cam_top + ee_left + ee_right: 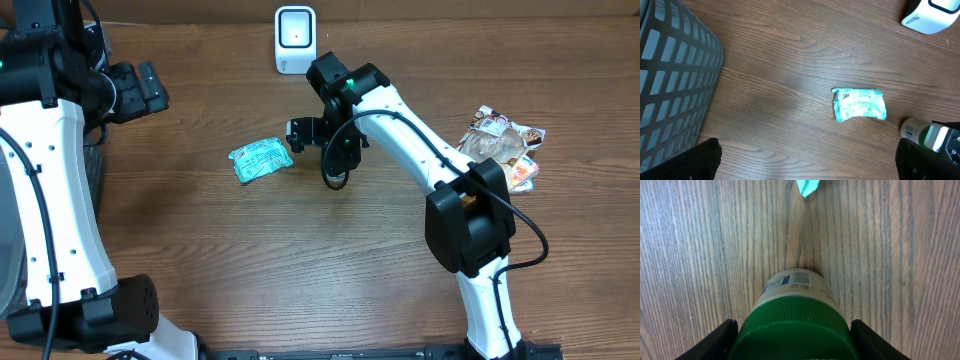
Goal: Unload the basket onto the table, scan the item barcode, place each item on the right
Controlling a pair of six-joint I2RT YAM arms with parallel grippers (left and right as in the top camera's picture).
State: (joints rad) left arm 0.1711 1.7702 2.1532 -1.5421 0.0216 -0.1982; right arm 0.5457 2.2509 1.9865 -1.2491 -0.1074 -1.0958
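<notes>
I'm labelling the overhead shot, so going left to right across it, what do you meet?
Left pincer → teal packet → white scanner → pile of snack packets. The right pincer with its bottle sits below the scanner, so it is left out.

Even, fairly bright light from above; the wood surface [250, 260] shows crisp grain with only faint, soft shadows. White scanner [295, 38] face slightly overexposed. Right wrist view: green-capped bottle [792, 325] sits close to the lens and reads soft, grain beyond it sharp.
</notes>
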